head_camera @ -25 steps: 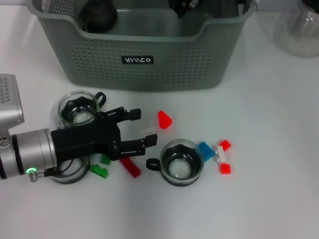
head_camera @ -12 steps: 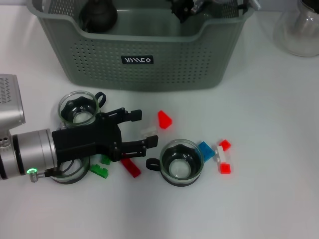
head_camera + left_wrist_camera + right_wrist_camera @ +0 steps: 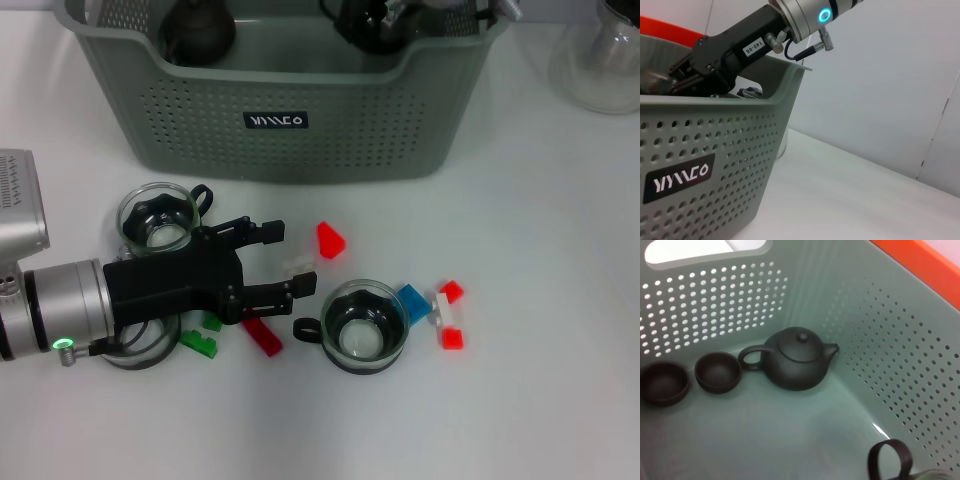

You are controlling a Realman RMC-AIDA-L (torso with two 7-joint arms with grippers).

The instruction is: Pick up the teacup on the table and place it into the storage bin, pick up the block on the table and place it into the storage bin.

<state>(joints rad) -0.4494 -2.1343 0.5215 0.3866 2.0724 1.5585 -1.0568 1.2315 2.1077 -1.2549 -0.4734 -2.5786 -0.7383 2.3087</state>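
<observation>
The grey-green storage bin [image 3: 330,130] stands at the back of the table. My right gripper [image 3: 385,20] is inside it, shut on a glass teacup [image 3: 352,25]; the cup's black handle [image 3: 890,460] shows in the right wrist view. My left gripper [image 3: 285,258] is open low over the table in front of the bin, with a small white block [image 3: 298,263] between its fingertips. Two more glass teacups stand on the table, one [image 3: 158,218] beside the left gripper and one [image 3: 365,325] just right of it. A third teacup [image 3: 135,345] is partly hidden under the left arm.
Loose blocks lie around: a red wedge [image 3: 330,240], a red bar [image 3: 262,335], green ones [image 3: 200,340], a blue one [image 3: 412,300], small red and white ones [image 3: 450,315]. The bin holds a dark teapot [image 3: 797,360] and two dark cups [image 3: 717,371]. A glass vessel [image 3: 605,55] stands back right.
My right gripper has hardly moved inside the bin, where it holds the teacup. My left gripper has not moved.
</observation>
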